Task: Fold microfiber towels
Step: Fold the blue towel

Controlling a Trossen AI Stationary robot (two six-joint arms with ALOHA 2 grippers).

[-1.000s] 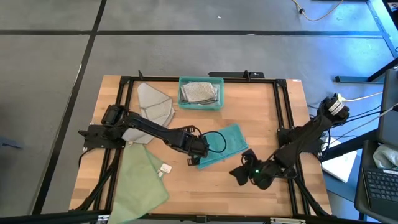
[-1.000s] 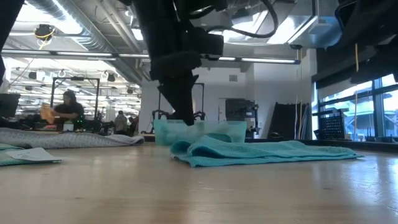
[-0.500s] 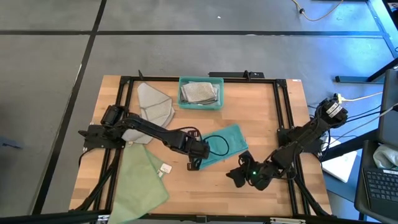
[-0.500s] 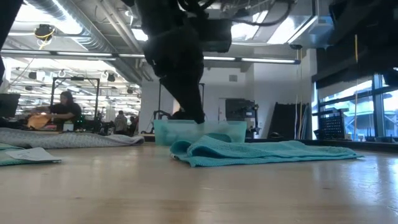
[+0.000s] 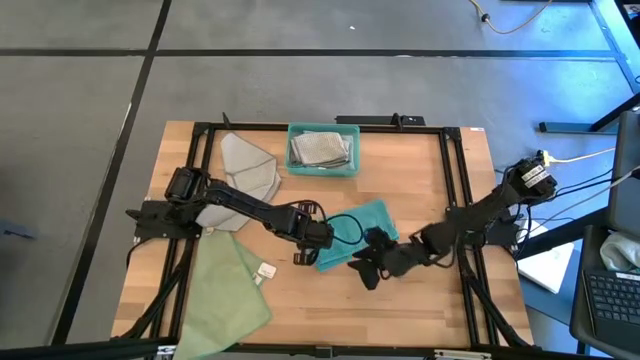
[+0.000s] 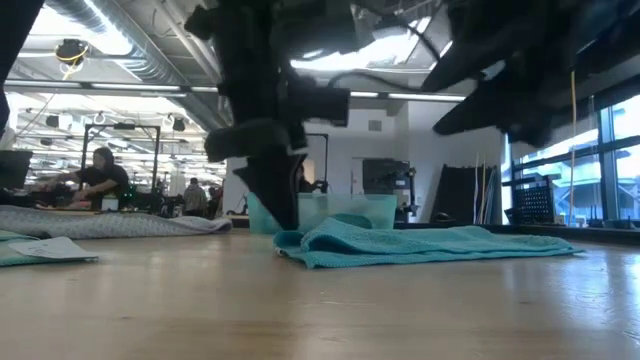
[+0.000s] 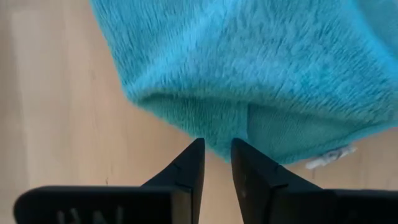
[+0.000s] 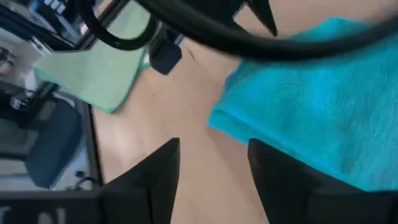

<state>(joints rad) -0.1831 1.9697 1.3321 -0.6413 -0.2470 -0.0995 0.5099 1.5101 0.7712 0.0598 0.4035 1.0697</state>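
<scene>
High view: going left to right, a pale green towel [image 5: 225,290] lies flat to the left of the left gripper [image 5: 308,252], a grey towel [image 5: 250,168] sits folded beyond that arm, and a teal bin [image 5: 322,150] holds one more grey cloth [image 5: 320,148]. Left gripper's fingers stand a narrow slit apart, holding nothing, tips just at the folded edge of the teal towel [image 5: 355,232] at table centre. Right gripper [image 5: 368,270] hovers at the same towel's near edge, jaws half open and empty. Judged risk: both grippers crowd one edge and could collide, or the narrow left fingers could pinch both layers, or none, and drag the fold askew. Count: four towels, one bin, two grippers.
</scene>
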